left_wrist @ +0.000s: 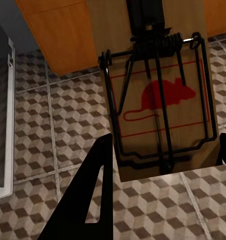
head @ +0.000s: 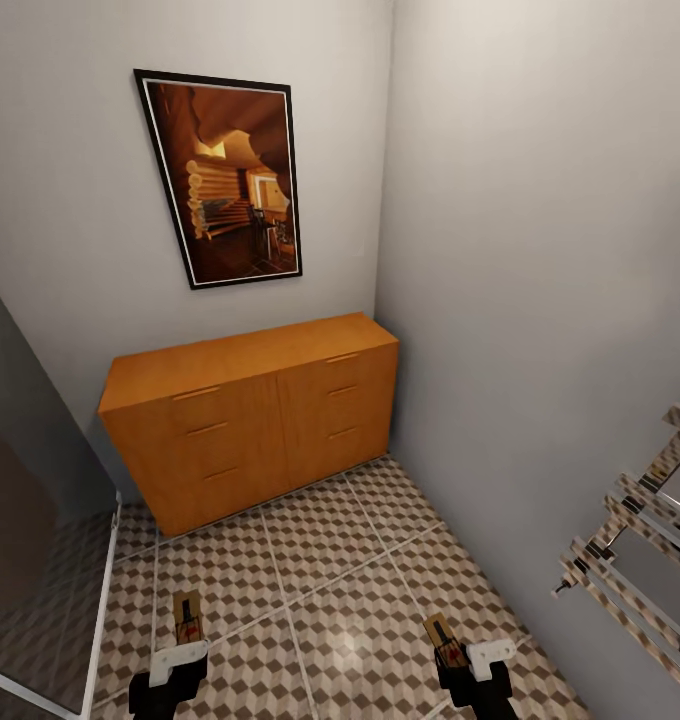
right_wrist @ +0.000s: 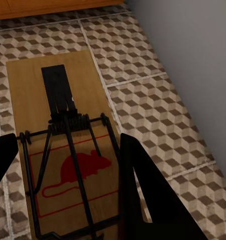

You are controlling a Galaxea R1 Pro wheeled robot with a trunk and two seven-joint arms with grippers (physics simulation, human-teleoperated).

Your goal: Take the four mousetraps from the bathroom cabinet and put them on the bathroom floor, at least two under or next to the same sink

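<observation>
While each claw, left [head: 177, 655] & right [head: 472, 655], clamps a mousetrap [head: 188, 617], cabinet [head: 250, 425] sits well ahead.

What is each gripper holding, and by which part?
Each holds a mousetrap by its printed-mouse end: left gripper holds the left mousetrap, right gripper holds the right mousetrap.

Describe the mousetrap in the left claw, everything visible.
The mousetrap is a flat rectangular board that looks like pale brown wood. It carries a black wire bar frame, a coiled spring across its width, a flat black plate at one end, and a red mouse silhouette inside a red outline. It sits between the dark fingers of the left claw, held above the cube-patterned bathroom floor. In the head view it sticks forward from the claw toward the orange-brown cabinet.
</observation>
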